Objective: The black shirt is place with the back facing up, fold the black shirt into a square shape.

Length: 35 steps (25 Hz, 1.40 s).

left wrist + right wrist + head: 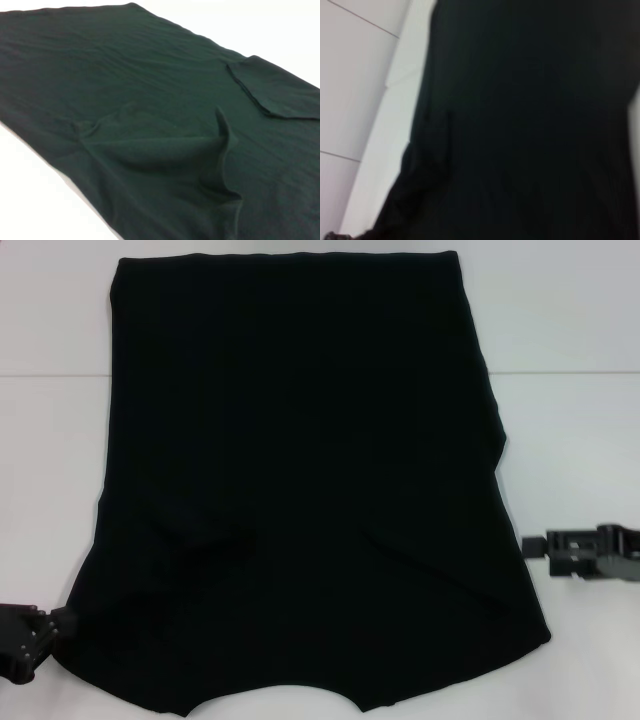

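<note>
The black shirt [300, 470] lies spread across the middle of the white tabletop [570, 320], plain side up, with no print showing. Its far edge runs straight, and the cloth widens toward the near side, where the near edge curves inward in the middle. Both sleeves look folded in over the body: the left wrist view shows one flap [275, 90] lying flat on top of the cloth, and a raised ridge of wrinkles [220, 150] bunched up near it. In the head view those creases sit in the near half of the shirt, one cluster toward the left and a slanted fold line toward the right. The left gripper [30, 635] sits low at the near left corner, just beside the shirt's edge, maybe touching it; its fingers are shut. The right gripper [585, 552] hovers off the shirt's right edge, a small gap of bare tabletop between them, pointing toward the cloth; I can't tell from here how its fingers stand. The right wrist view shows only dark cloth [530, 120] beside a strip of white surface [365, 90].
</note>
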Each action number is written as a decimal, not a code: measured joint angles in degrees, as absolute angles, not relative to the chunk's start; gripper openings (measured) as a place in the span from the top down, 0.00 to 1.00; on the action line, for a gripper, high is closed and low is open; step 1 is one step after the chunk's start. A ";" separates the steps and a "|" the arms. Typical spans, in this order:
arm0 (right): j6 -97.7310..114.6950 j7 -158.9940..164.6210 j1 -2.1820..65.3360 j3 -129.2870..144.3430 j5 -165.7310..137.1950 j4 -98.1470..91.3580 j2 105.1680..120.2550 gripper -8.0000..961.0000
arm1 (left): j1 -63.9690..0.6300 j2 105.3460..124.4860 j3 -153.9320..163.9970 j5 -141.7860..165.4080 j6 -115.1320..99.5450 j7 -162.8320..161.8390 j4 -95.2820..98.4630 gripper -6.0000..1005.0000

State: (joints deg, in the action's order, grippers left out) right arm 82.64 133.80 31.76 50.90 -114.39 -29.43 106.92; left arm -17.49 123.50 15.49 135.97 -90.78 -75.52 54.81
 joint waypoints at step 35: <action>81.56 135.95 36.58 50.89 -126.45 -27.33 110.33 0.15 | -17.37 123.31 12.30 134.56 -91.76 -73.03 53.35 0.98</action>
State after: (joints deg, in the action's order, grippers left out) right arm 81.56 135.95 36.58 50.89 -126.45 -27.33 110.33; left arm -17.37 123.31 12.30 134.56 -91.76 -73.03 53.35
